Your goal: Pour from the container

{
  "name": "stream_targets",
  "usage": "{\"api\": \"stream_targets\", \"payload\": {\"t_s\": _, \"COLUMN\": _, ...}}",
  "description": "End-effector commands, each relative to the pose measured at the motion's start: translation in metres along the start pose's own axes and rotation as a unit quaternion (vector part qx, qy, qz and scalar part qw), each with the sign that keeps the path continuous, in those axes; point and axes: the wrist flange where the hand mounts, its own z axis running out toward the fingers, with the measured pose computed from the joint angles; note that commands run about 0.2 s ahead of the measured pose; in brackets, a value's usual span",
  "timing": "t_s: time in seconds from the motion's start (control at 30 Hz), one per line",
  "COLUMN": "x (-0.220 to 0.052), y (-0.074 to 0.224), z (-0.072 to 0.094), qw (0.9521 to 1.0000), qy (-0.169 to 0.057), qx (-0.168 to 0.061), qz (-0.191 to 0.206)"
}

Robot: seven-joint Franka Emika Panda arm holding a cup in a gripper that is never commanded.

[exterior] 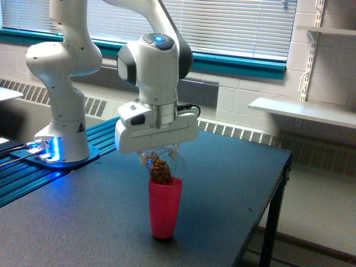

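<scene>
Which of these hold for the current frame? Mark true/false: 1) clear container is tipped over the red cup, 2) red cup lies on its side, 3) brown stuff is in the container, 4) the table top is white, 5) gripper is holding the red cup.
1) True: the clear container, held by the gripper, is tipped just above the red cup.
2) False: the red cup stands upright on the table.
3) True: brown pieces show inside it, reaching the cup's rim.
4) False: the table top is dark.
5) False: the gripper holds the clear container; the red cup stands free.
</scene>
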Motion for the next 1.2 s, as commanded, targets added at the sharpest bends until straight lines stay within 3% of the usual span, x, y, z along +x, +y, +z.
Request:
{"api": "stream_targets", "payload": {"t_s": 0.03, "x": 0.005, "y": 0.001, "z": -0.004, "qw": 0.9999, "qy": 0.002, "qx": 0.005, "qz": 0.009}}
{"api": "stream_targets", "payload": {"t_s": 1.2, "x": 0.012, "y": 0.010, "z": -0.015, "qw": 0.9998, "qy": -0.006, "qx": 0.012, "qz": 0.017}}
